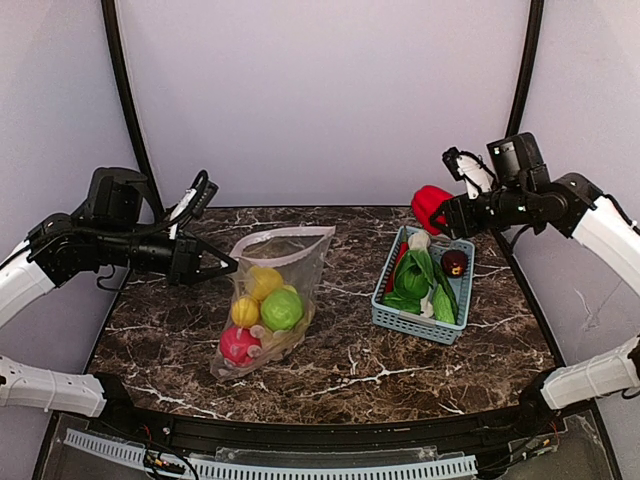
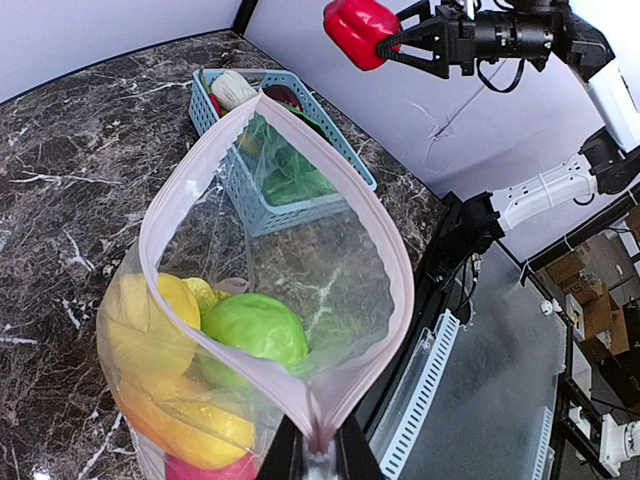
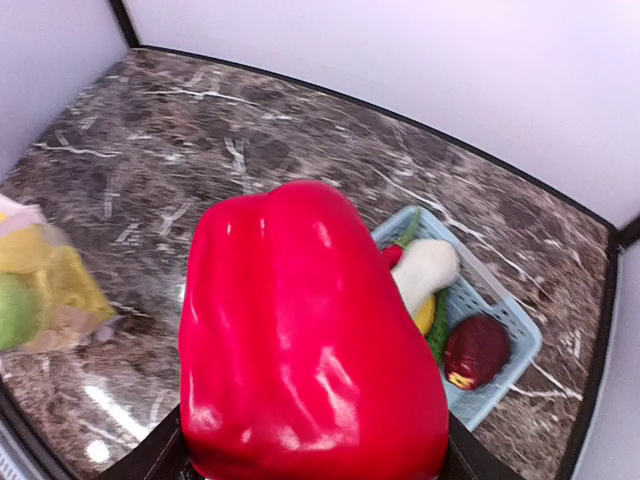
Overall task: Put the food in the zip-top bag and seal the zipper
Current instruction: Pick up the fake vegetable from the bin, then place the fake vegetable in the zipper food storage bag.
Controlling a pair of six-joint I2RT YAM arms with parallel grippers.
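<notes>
Right gripper (image 1: 443,213): jaws set wide apart and clamped across the sides of a glossy red toy pepper (image 3: 310,340). It is held in the air, clear of everything, above the far-left corner of the light-blue slotted basket (image 1: 415,330).

Left gripper (image 1: 228,266): pinched nearly closed on one corner of the mouth of the clear floppy zip-top bag (image 1: 290,262), lifting that corner off the dark marble-patterned table (image 1: 500,330).

Key relation: the bag mouth lies to the left of the right gripper and lower, with bare table between the two.
- The pinkish zipper strip (image 2: 392,262) forms an open lens shape.
- Its long axis runs from the left gripper's pinch out toward the basket, so the far tip of the opening points at the pepper.

Bag contents visible: green apple (image 2: 255,328), yellow lemon (image 2: 160,315), more yellow and pink pieces below.

Judgement:
- The right arm carries the pepper; the left only holds the mouth.
- The move is leftward and down, entering along the lens axis.
- The pepper looks wide against the opening.
</notes>
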